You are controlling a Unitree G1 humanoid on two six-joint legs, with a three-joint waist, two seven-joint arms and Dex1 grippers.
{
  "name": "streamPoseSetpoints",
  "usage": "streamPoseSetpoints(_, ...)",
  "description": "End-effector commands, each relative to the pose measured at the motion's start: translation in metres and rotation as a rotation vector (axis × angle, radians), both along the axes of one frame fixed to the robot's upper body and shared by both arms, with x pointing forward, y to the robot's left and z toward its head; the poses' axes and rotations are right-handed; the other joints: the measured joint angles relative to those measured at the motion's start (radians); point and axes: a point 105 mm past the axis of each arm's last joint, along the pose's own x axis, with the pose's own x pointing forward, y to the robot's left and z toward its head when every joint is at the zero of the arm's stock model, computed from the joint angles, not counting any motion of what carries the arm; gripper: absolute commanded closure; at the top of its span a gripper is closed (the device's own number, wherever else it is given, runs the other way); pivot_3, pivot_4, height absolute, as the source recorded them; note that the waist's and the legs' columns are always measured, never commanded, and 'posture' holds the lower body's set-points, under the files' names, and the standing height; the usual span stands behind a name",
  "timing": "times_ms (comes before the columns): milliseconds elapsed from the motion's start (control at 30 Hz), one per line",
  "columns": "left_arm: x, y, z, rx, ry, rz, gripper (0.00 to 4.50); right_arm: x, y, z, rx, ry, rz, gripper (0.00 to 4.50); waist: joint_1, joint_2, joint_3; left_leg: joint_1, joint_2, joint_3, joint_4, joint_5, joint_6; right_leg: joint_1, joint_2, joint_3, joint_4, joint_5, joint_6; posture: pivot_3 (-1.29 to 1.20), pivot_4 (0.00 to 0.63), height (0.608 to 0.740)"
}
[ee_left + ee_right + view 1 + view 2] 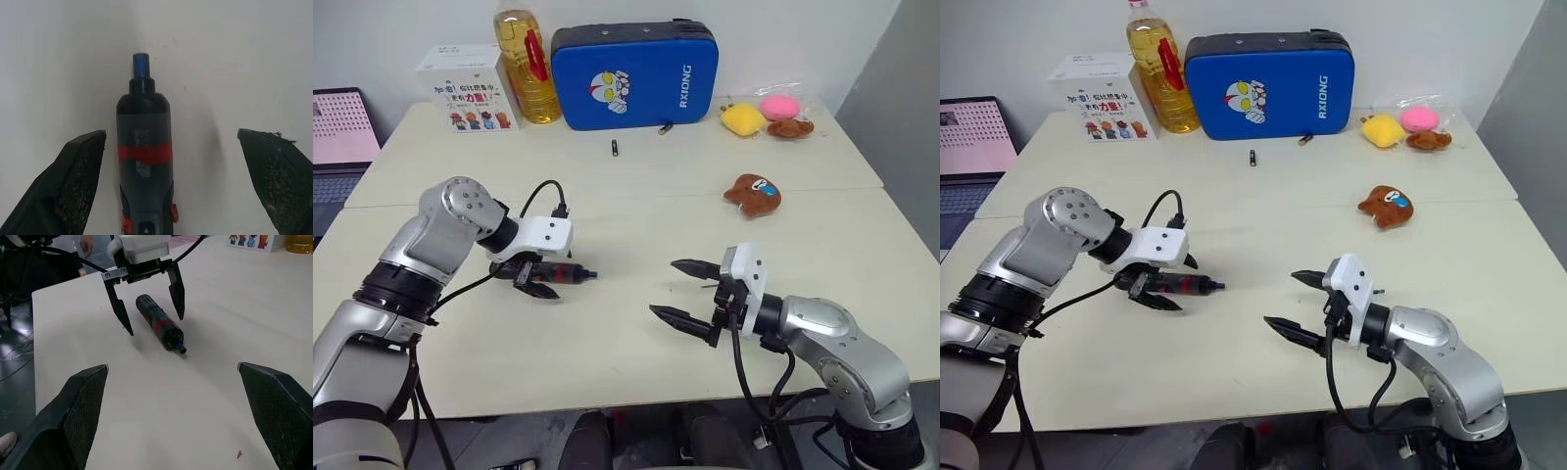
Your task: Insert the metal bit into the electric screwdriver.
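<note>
Electric screwdriver point(159, 323): slim black body, red band, dark narrow tip, lying flat on bench point(636, 206). Metal bit point(615, 148): thin dark rod, lying on bench by right gripper.

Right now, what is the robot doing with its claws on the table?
The robot's left gripper hangs open over the electric screwdriver, one finger on each side, not gripping it. The screwdriver lies flat on the table. The right gripper waits open and empty nearby. A thin dark rod, maybe the metal bit, lies on the table by the right gripper.
</note>
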Motion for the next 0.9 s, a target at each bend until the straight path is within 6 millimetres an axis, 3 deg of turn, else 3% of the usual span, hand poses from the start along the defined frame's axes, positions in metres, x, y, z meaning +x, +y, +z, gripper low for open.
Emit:
streamPoseSetpoints(33,0.012,-0.004,-0.002,0.055,-0.042,-0.03,0.0,-0.005,0.002,0.007,0.01,-0.04,0.002,0.04,0.001,0.0,0.0,0.0,0.0,0.0,0.0,0.0,0.0,0.0,0.0,0.0,0.0,0.0,0.0,0.0,0.15,0.74)
streamPoseSetpoints(233,0.022,-0.013,-0.011,0.055,-0.036,-0.05,0.0,-0.007,0.003,0.008,0.018,-0.038,-0.009,0.04,0.001,0.0,0.0,0.0,0.0,-0.001,0.001,0.0,0.0,0.0,0.0,-0.001,0.001,0.0,0.0,0.0,0.15,0.74)
streamPoseSetpoints(500,0.027,-0.002,-0.02,0.133,-0.015,-0.06,0.0,-0.011,0.004,0.008,0.029,-0.029,-0.015,0.04,0.0,0.0,0.0,0.0,0.0,-0.001,0.001,0.0,0.0,0.0,0.0,-0.001,0.002,0.0,0.0,0.0,0.15,0.74)
streamPoseSetpoints(767,0.03,-0.006,-0.025,0.131,-0.004,-0.06,0.0,-0.012,0.003,0.011,0.034,-0.029,-0.011,0.04,0.0,-0.001,-0.001,0.002,0.0,-0.001,0.001,0.0,0.0,0.001,0.001,0.0,0.003,0.0,0.0,0.0,0.15,0.74)
streamPoseSetpoints(900,0.031,-0.011,-0.024,0.108,-0.001,-0.055,0.72,-0.011,0.004,0.011,0.032,-0.03,-0.008,0.0,0.001,0.0,-0.001,0.003,0.0,-0.001,0.001,0.0,0.0,0.002,0.001,0.0,0.004,0.0,0.0,0.0,0.15,0.74)
